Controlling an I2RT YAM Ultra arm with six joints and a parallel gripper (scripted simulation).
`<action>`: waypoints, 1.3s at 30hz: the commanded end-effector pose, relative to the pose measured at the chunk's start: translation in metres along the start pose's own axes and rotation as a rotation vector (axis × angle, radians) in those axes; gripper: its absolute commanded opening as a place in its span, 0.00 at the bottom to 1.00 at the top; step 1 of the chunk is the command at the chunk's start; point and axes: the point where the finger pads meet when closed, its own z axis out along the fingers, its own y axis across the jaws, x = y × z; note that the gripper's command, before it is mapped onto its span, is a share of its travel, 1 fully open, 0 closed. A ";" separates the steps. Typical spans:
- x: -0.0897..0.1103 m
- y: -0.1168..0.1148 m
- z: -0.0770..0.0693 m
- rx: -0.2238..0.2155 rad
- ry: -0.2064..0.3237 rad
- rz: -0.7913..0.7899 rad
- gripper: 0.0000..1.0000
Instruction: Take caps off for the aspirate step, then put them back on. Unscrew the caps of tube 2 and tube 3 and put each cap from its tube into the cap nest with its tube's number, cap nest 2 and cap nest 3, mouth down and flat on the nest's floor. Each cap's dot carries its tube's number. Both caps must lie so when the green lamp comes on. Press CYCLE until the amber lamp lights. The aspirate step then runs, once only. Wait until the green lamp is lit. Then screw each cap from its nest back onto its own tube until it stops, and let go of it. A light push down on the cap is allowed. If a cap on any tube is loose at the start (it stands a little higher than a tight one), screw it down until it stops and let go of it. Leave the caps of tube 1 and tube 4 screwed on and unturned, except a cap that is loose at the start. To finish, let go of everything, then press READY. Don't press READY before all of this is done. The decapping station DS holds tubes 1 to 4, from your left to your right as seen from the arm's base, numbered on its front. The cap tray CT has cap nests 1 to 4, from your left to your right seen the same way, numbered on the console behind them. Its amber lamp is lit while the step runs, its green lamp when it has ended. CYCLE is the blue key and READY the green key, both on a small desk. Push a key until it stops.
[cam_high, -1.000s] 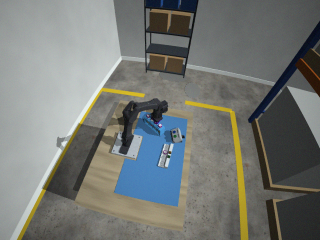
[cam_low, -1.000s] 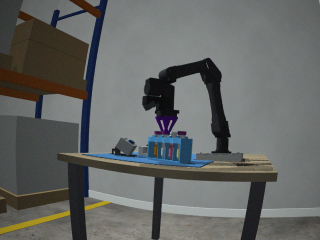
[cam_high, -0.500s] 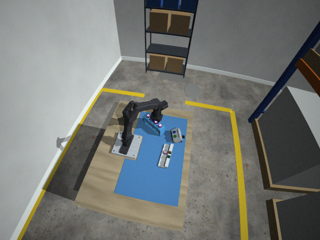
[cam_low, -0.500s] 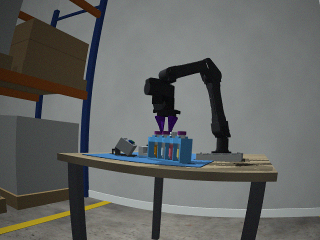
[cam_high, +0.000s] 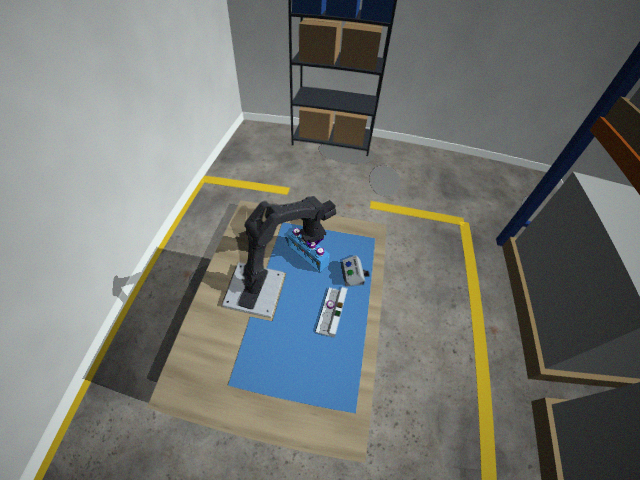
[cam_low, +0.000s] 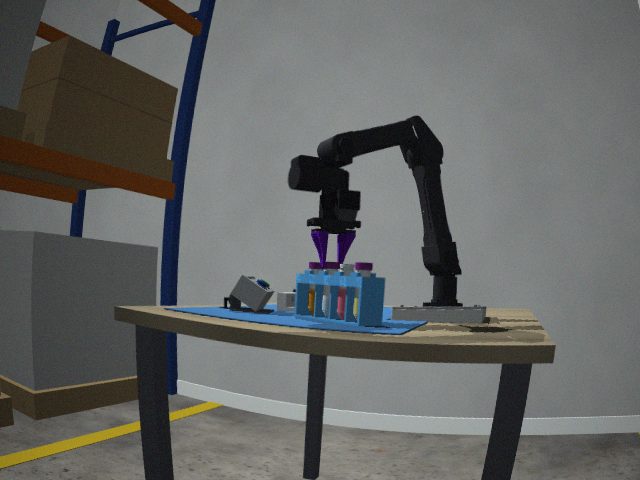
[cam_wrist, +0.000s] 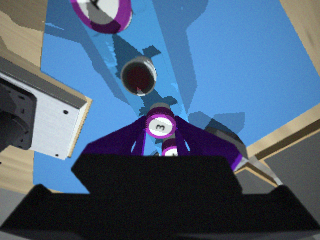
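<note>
The blue decapping station (cam_high: 307, 249) stands on the blue mat, also in the exterior view (cam_low: 340, 297). My gripper (cam_wrist: 160, 120) is shut on the purple cap with the white dot marked 3 (cam_wrist: 160, 126), at the top of tube 3 (cam_low: 330, 264). I cannot tell whether the cap is clear of the tube. Tube 2 (cam_wrist: 138, 76) stands open with no cap. Cap 1 (cam_wrist: 100, 10) sits on its tube, and cap 4 (cam_wrist: 170, 150) shows partly behind my fingers. The cap tray (cam_high: 330, 311) holds one purple cap (cam_high: 329, 304) in a nest.
The small key desk (cam_high: 353, 269) with the blue and green keys stands right of the station. The arm's grey base plate (cam_high: 253, 293) lies left of the mat. The tray's lamps are too small to read.
</note>
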 end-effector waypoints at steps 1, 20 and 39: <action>0.001 -0.002 -0.003 0.014 0.004 -0.215 0.00; 0.001 -0.002 -0.003 0.014 0.005 -0.406 0.49; 0.001 -0.003 -0.003 0.015 0.000 0.334 0.49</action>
